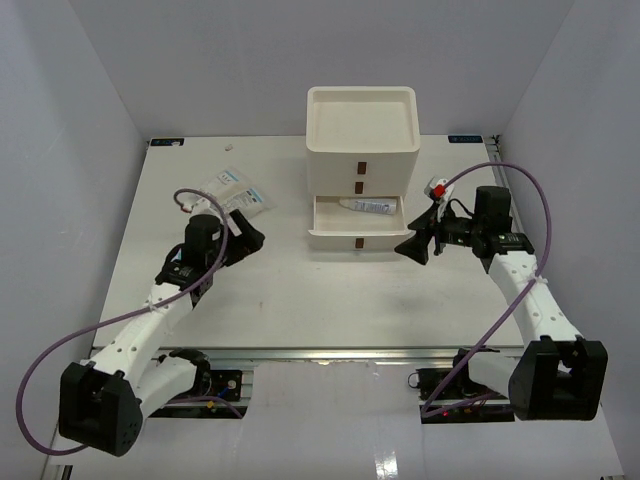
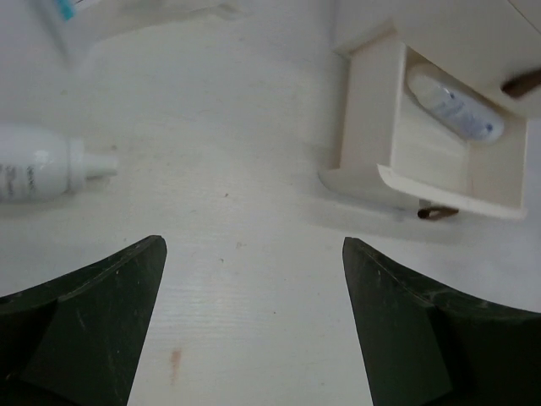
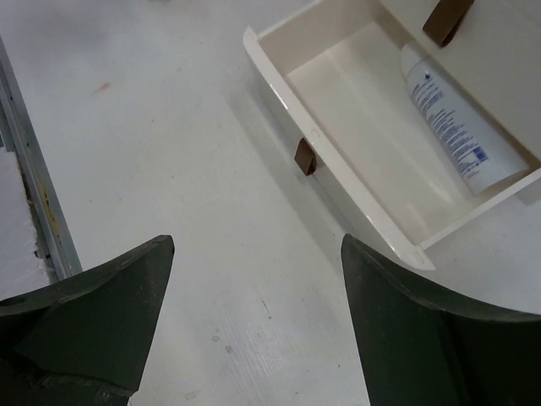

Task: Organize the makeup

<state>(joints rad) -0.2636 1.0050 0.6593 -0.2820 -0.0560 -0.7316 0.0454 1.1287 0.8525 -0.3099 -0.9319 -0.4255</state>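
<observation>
**White tube in the open bottom drawer; both grippers released.**
The blue-labelled white tube [image 1: 368, 207] lies flat at the back of the pulled-out drawer [image 1: 330, 232] of the three-drawer box [image 1: 362, 150]. A second white tube [image 2: 38, 172] and the clear packets [image 1: 236, 191] lie on the table [image 1: 300, 310] left of the box, near the left gripper [image 2: 252, 254]. The right gripper [image 3: 255, 254] hovers just right of the drawer. Both sets of jaws stand wide apart, grasping nothing.

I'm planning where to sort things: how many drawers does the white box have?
3. The top drawer and middle drawer are shut; the bottom drawer is pulled open, with a white tube lying inside.
</observation>
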